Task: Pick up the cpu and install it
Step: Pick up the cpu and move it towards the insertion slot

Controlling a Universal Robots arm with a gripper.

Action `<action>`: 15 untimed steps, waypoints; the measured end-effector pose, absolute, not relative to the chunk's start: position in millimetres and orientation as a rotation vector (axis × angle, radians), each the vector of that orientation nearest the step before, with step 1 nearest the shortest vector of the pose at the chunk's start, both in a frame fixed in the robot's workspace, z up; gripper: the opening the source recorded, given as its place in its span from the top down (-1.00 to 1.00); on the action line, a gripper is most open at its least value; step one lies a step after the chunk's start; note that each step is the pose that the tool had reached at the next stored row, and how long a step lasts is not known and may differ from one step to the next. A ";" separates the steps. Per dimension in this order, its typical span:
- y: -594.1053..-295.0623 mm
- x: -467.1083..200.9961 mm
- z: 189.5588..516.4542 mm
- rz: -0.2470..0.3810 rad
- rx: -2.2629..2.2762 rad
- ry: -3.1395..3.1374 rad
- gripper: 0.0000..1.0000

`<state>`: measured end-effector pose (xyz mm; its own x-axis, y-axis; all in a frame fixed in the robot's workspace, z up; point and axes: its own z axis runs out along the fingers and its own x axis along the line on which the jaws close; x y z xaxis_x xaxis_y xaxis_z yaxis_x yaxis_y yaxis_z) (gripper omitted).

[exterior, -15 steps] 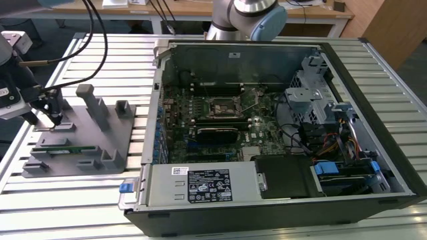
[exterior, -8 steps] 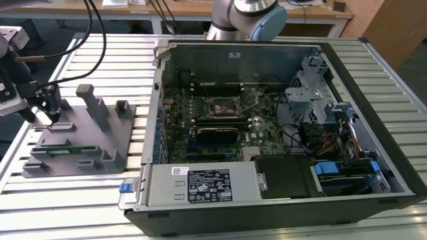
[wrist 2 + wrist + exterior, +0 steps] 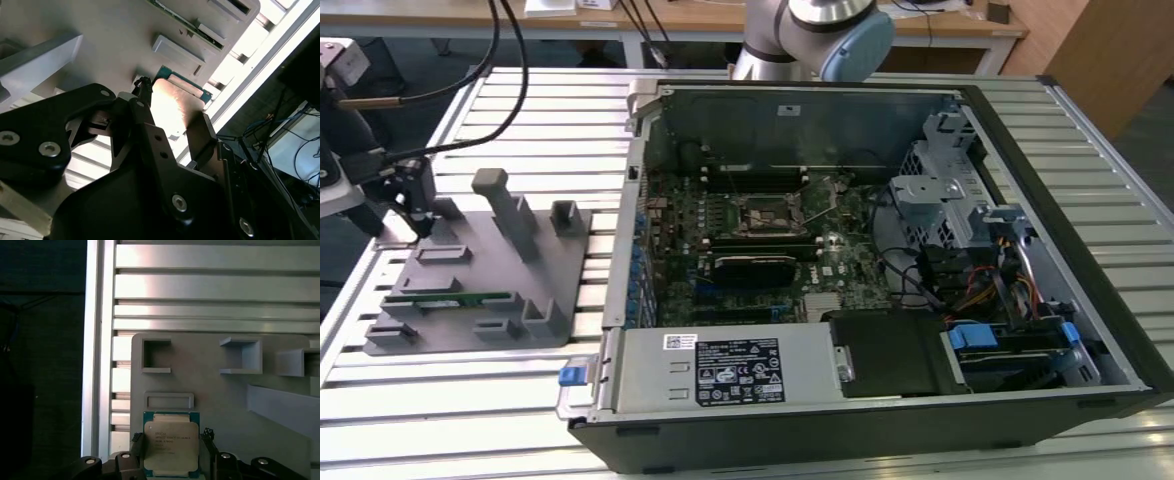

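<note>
Gripper [image 3: 171,438] grips cpu [image 3: 170,446] at opposite edges — above the tray's edge (slatted table [image 3: 200,290] beyond).

In the second wrist view the gripper [image 3: 172,107] is covering part of the cpu [image 3: 175,97]; in the first wrist view the picture's edge is cutting its rim off.
</note>
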<state>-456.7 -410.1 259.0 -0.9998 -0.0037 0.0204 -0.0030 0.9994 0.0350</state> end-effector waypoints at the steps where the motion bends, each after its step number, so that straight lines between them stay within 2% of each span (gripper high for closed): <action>1: -410.1 -456.7 261.0 -0.055 0.005 -3.121 -0.05; 15: -410.1 -456.7 287.4 -0.056 0.005 -3.121 -0.05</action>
<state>-456.7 -410.1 287.4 -0.9998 -0.0037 0.0204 -0.0030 0.9993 0.0360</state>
